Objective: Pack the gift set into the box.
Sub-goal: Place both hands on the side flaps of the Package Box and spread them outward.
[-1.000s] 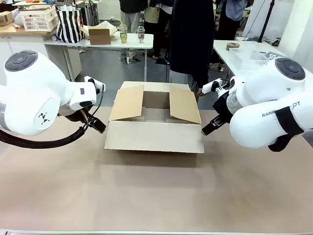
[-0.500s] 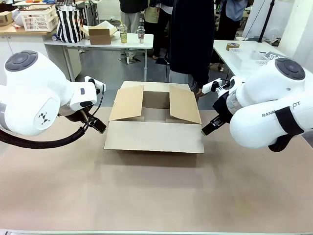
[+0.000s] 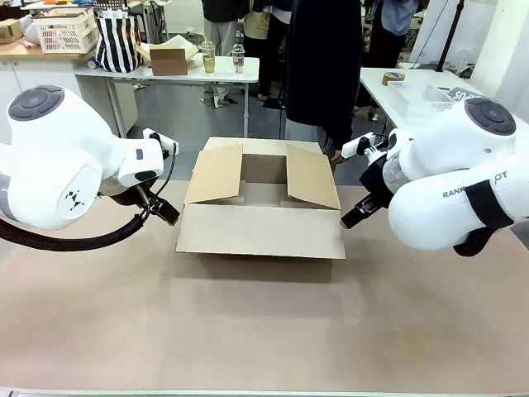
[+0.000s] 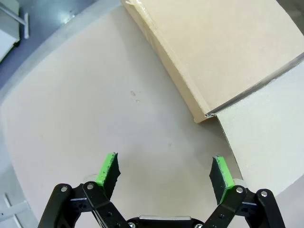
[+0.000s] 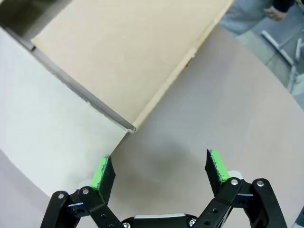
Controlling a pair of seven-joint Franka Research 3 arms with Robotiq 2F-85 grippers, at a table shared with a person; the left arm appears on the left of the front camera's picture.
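The left gripper [image 3: 164, 212] hangs low over the desk [image 3: 264, 331] with its jaws spread wide. The green pads [image 4: 108, 168] have only bare desk between them. Just to its right, and close to its fingertips, is the near left corner of the box [image 3: 260, 231]. In the left wrist view that corner of the box [image 4: 228, 47] lies just ahead of one pad.

The box sits between the two grippers with all four flaps open. The near flap is folded out toward the robot, the two side flaps slant upward, and the far flap lies back. Inside I can see plain brown cardboard.

The right gripper [image 3: 351, 217] is just off the box's near right corner, its jaws also wide apart and holding nothing. In the right wrist view the corner of the box [image 5: 118, 52] is just ahead of the right gripper [image 5: 159, 166].

The desk is covered in a flat tan surface. Beyond the left gripper, a far desk [image 3: 223, 76] carries a white basket [image 3: 62, 31], a striped bag [image 3: 116, 41], a small carton [image 3: 169, 58], a cup [image 3: 208, 56] and a bottle [image 3: 238, 54]. Beyond the box stands a person [image 3: 322, 66] in dark clothes, one hand [image 3: 335, 154] near its far right corner. Behind the right gripper, a white desk [image 3: 413, 103] holds a roll of tape [image 3: 395, 78].
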